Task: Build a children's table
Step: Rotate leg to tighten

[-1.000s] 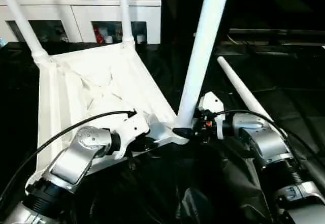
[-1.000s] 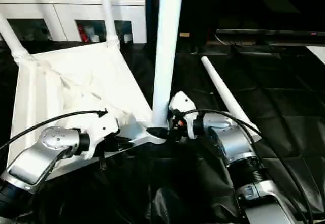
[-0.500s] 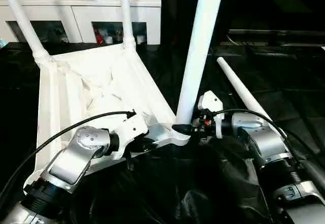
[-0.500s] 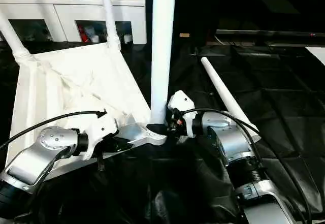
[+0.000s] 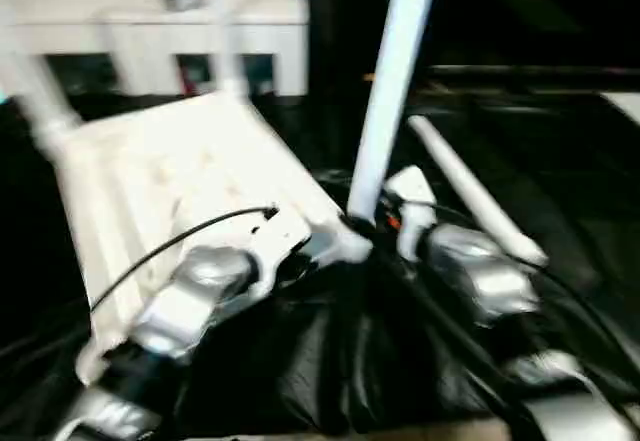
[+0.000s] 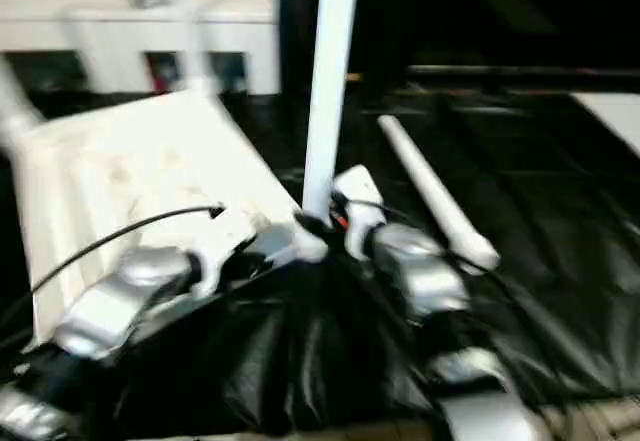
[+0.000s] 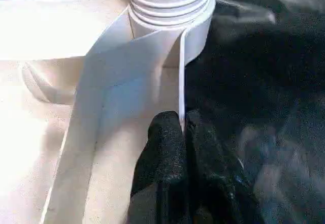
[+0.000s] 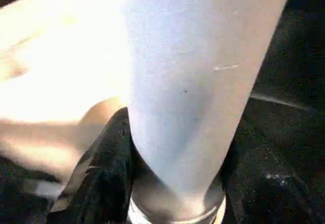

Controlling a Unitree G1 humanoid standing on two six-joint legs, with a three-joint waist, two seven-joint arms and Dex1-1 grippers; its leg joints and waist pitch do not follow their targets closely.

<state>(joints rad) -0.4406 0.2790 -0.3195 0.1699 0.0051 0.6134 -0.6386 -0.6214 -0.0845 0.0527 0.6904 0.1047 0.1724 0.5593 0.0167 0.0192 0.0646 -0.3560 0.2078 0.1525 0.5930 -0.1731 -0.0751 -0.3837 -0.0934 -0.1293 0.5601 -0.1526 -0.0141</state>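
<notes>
1. I see the tabletop (image 5: 180,176) lying upside down on the black sheet (image 5: 560,151), its ribbed underside facing up and its near corner toward me.
2. My left pincer (image 7: 183,132) is pinched tight on the thin upright rim of the tabletop, one black finger on each side, just beside the ribbed corner socket (image 7: 170,0).
3. My right pincer (image 8: 172,183) holds the upright leg (image 5: 392,81) near its lower end; its black fingers (image 8: 96,168) wrap both sides of the tube.
4. That leg stands at the tabletop's near corner, its foot at the socket there, leaning slightly toward my right at the top.
5. Two more legs (image 5: 30,91) rise from the far corners of the tabletop, blurred.
6. A loose leg (image 5: 470,196) lies flat on the black sheet to the right, apart from the tabletop, just beyond my right forearm.
7. A white cabinet (image 5: 150,31) stands behind the tabletop.
</notes>
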